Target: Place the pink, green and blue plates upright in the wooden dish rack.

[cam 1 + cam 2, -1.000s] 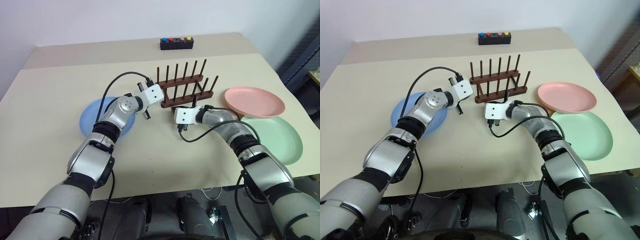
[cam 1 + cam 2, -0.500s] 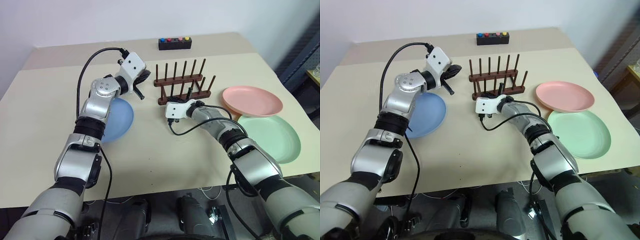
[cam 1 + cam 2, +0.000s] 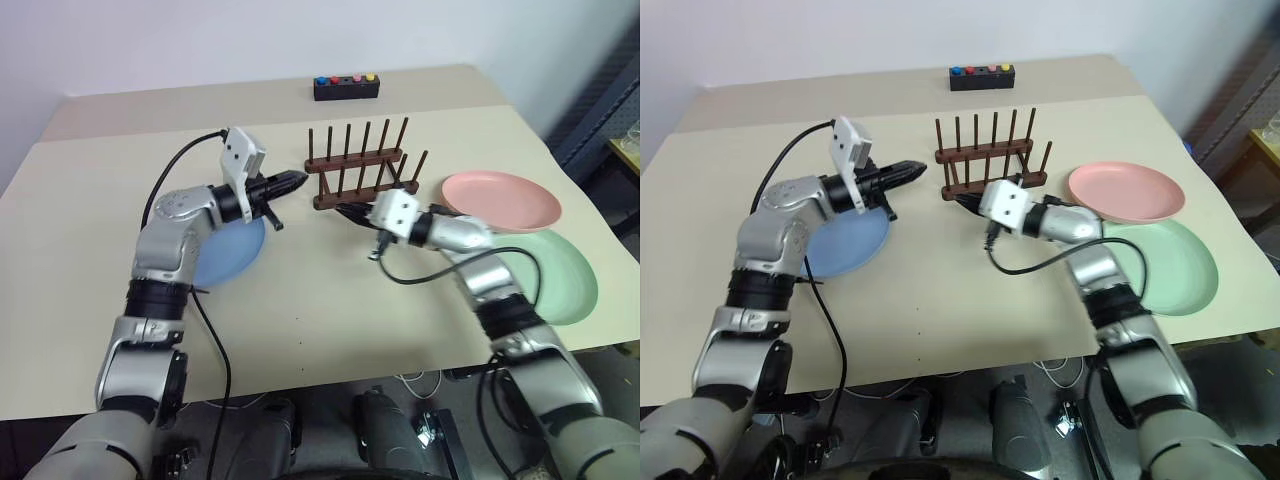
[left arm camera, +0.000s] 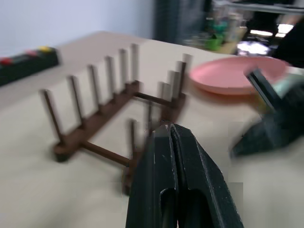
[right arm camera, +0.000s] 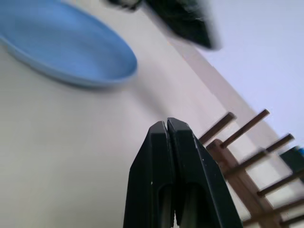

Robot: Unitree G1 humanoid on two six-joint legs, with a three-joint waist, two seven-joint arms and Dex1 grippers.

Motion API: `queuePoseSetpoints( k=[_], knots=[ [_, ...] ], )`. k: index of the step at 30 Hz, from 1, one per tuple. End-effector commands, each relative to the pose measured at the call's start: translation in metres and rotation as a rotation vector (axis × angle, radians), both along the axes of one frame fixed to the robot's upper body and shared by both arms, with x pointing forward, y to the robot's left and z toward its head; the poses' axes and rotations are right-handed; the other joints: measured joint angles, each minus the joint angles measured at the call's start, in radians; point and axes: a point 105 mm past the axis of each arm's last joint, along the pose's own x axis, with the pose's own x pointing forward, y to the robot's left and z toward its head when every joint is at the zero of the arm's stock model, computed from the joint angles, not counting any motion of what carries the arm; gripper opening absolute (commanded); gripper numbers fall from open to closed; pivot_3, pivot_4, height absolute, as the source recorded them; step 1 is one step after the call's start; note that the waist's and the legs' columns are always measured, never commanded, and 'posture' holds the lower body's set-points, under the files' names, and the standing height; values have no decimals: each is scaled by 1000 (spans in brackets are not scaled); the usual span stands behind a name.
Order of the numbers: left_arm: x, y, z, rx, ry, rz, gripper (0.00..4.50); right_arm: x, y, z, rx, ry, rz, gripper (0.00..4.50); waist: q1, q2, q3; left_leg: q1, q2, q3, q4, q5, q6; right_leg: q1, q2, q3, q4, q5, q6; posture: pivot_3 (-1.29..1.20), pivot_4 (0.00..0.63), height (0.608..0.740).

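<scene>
The broad beige worktop [image 3: 90,240] carries everything, and none of the task is done as yet.

The pale mint green round plastic plate [image 3: 570,275] lies flat at the right edge of the frame, partly behind the right forearm. Just above it, and seeming to touch or slightly overlap its rim, the salmon pink round plastic plate [image 3: 500,198] also lies flat. The light blue round plastic plate [image 3: 232,258] lies flat at centre left, half hidden under the left arm.

The small dark brown wooden dish rack [image 3: 362,168] stands in the upper centre with its thin pegs upright and every slot bare.

The left gripper [image 3: 296,181] hovers level just left of the rack with its black fingers pressed together, carrying nothing. The right gripper [image 3: 345,212] sits just below the rack's front rail, likewise closed tight and empty; I cannot tell whether it touches the rail.

A small black box with coloured buttons [image 3: 346,87] rests near the top of the frame, well apart from the plates.

All three plates remain to be picked up and stood between the pegs, so the work looks to be at its very start.
</scene>
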Motion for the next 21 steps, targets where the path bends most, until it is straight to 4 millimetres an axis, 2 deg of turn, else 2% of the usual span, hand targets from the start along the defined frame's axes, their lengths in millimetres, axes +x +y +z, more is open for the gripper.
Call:
queuePoseSetpoints(
  k=[1,2,3,6,8,10,11,14,17,21],
  knots=[
    [-25,6,20,-89,19,-124,0,-10,-25,29,76,110,-12,17,12,0,0,0,0,0,0,0,0,0,0,0,0,0,0,0,150,740],
    [-29,10,19,-91,35,-133,544,-11,-35,31,68,140,-36,540,14,0,0,0,0,0,0,0,0,0,0,0,0,0,0,0,150,740],
    [-32,14,18,-91,48,-131,720,-12,-45,33,46,154,-60,714,15,0,0,0,0,0,0,0,0,0,0,0,0,0,0,0,150,740],
    [-42,24,16,-78,79,-151,2237,-17,-75,40,13,205,-139,2231,23,0,0,0,0,0,0,0,0,0,-1,0,0,0,0,0,150,740],
    [-49,28,12,-64,101,-171,3220,-18,-87,49,28,238,-192,3263,29,0,0,0,0,1,0,0,0,1,-1,0,-1,0,0,0,150,740],
    [-55,32,12,-79,134,-202,4109,-24,-91,55,18,272,-199,4159,39,0,0,1,0,1,0,0,1,1,-2,1,-1,0,0,0,150,740],
    [-57,33,13,-88,149,-214,4319,-26,-93,58,14,284,-203,4341,41,0,0,1,0,1,0,0,1,1,-2,1,-1,0,0,0,150,740],
    [-62,34,21,-131,153,-237,4319,-27,-110,60,-71,296,-281,4341,48,0,0,0,1,2,1,-1,1,1,-2,0,-2,0,-1,0,150,740],
    [-71,30,16,-46,101,-267,4319,-17,-137,59,-109,324,-418,4341,46,0,0,0,0,2,1,-1,2,3,-4,0,-3,0,0,0,150,740],
    [-81,29,22,-74,75,-325,4319,-10,-167,37,-205,396,-538,4341,46,0,0,1,0,4,0,-1,2,3,-4,0,-4,0,-1,0,150,740]
  ],
)
